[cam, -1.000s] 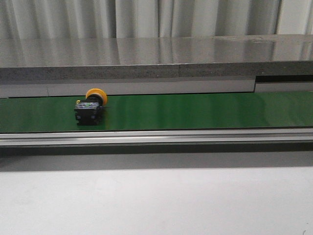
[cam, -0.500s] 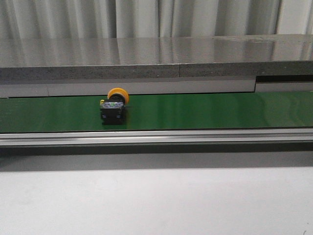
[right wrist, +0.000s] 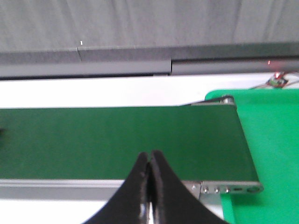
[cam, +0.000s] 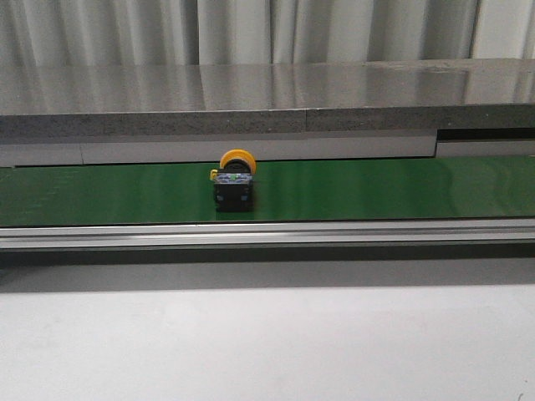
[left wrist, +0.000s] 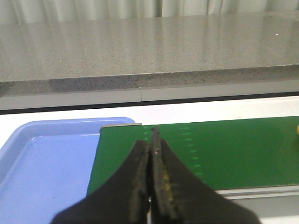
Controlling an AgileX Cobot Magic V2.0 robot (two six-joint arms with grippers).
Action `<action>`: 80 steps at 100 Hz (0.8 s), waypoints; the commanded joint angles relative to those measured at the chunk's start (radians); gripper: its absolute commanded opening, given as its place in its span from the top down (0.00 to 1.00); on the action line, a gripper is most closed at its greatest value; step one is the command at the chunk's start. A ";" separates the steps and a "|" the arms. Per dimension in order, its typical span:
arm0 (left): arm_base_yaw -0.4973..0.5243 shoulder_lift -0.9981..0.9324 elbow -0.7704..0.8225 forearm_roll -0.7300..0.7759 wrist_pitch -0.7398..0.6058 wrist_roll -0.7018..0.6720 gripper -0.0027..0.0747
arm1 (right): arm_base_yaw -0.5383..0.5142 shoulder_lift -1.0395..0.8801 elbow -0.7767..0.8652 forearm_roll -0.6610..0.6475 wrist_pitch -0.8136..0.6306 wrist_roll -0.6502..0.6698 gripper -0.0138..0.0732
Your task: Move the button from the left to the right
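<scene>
The button is lying on its side on the green conveyor belt, a little left of the middle of the table's width and toward the far edge, with its yellow mushroom cap pointing at the far side and its blocky black body facing the near side. Neither arm is showing in the front view. The left gripper is hanging over the left end of the belt with its fingers pressed together and nothing between them, just beside a blue tray that is sitting at the table's left edge. The right gripper is likewise sitting closed and empty above the near rail of the belt at its right end, where a bright green mat is lying by the table's right edge. Only a sliver of yellow is showing at the border of the left wrist view, and the right wrist view is showing just a dark bit of the button at its left border. To my eye the button is not yet within reach of the right arm, so the sensible course is waiting, then opening the right fingers wide before descending and closing across the black body rather than the rounded cap, which is likely to slip or roll.
</scene>
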 commanded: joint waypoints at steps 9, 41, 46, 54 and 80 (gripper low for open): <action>-0.008 0.005 -0.026 -0.012 -0.079 -0.002 0.99 | 0.004 0.199 -0.178 0.009 0.118 -0.001 0.92; -0.008 0.005 -0.026 -0.012 -0.079 -0.002 0.99 | 0.004 0.394 -0.248 0.089 0.163 -0.001 0.92; -0.008 0.005 -0.026 -0.012 -0.079 -0.002 0.99 | 0.004 0.402 -0.248 0.096 0.166 -0.001 0.92; -0.008 0.005 -0.026 -0.012 -0.079 -0.002 0.99 | 0.004 0.411 -0.248 0.102 0.170 -0.001 0.91; -0.008 0.005 -0.026 -0.012 -0.079 -0.002 0.99 | 0.004 0.411 -0.248 0.106 0.173 -0.001 0.51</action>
